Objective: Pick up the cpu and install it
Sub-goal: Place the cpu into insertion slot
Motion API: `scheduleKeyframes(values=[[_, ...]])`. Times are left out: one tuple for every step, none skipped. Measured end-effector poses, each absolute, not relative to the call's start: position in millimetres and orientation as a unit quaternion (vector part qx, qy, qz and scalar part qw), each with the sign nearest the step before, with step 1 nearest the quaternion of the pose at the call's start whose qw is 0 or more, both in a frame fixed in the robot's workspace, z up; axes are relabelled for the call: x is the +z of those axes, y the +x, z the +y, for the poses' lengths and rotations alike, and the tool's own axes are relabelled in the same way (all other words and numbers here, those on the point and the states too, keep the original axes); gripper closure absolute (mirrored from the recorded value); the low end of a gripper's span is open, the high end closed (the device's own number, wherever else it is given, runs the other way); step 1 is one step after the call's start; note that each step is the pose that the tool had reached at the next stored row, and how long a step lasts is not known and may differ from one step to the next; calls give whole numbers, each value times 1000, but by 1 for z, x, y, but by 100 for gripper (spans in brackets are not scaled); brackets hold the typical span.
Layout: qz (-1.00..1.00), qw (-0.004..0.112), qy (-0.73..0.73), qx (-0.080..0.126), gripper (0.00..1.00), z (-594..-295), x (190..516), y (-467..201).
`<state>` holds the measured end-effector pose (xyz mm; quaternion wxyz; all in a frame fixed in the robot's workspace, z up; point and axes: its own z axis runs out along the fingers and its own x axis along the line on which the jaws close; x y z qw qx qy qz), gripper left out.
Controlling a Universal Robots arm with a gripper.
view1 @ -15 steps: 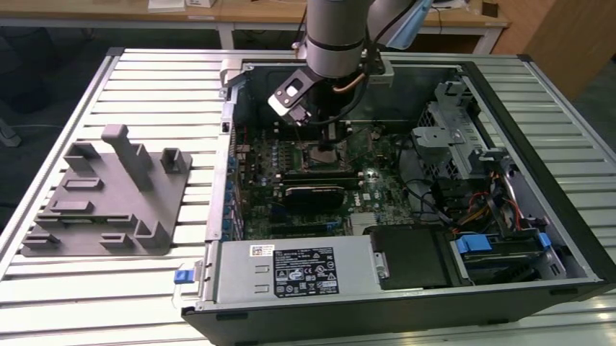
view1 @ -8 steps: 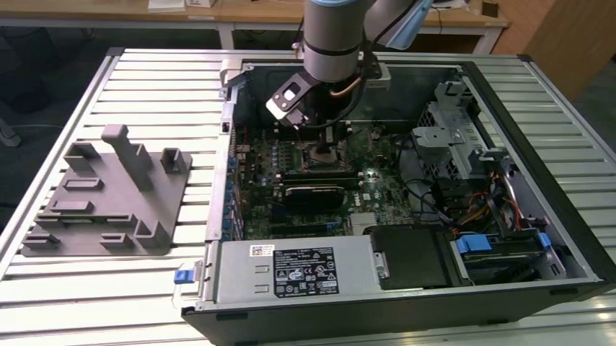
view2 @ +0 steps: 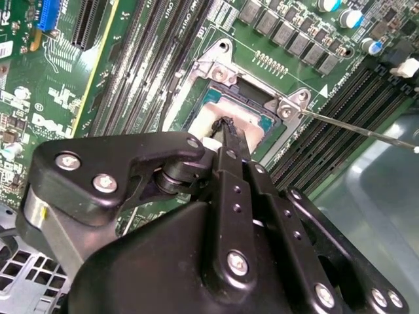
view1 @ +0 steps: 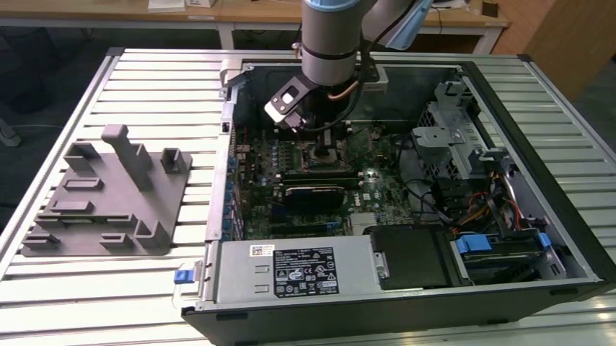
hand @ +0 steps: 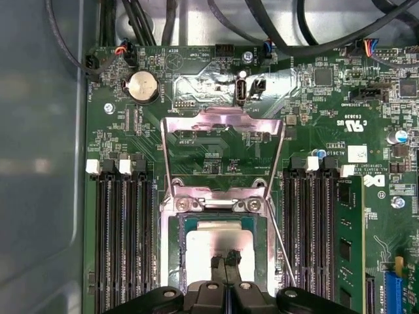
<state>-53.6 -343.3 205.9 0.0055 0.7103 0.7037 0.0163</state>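
The cpu (hand: 216, 239) lies flat in the motherboard socket (hand: 171, 248), silver top up, with a pale rim around it. In the second wrist view the cpu (view2: 247, 116) sits inside the metal socket frame (view2: 219, 65). My gripper (hand: 226, 260) stands over the chip's near part, its two thin black fingers pressed together, tips at or just above the chip's top. In the second wrist view the gripper (view2: 226, 125) points down into the socket. The exterior view shows the gripper (view1: 322, 153) low inside the open computer case (view1: 539, 238).
The socket's load plate (hand: 222, 131) is hinged open, and its thin lever (view2: 366, 132) sticks out sideways. Memory slots (hand: 124, 235) flank the socket on both sides. A grey fixture tray (view1: 106, 194) rests on the slatted table at the exterior view's left. A power supply (view1: 293, 270) fills the case's near side.
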Motion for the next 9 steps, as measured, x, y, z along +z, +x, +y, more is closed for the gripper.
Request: scheduleKeyframes(values=[[704, 5, 710, 16, 89, -343, 205, -54], [704, 5, 710, 16, 89, -343, 205, -54], [704, 5, 710, 16, 89, -343, 204, -54], [704, 5, 710, 16, 89, -343, 204, -54], [704, 5, 710, 16, 89, -343, 204, -54], [704, 5, 710, 16, 89, -343, 204, -54], [704, 5, 710, 16, 89, -343, 204, -54], [704, 5, 710, 16, 89, -343, 203, -54], [704, 5, 710, 16, 89, -343, 203, -54]])
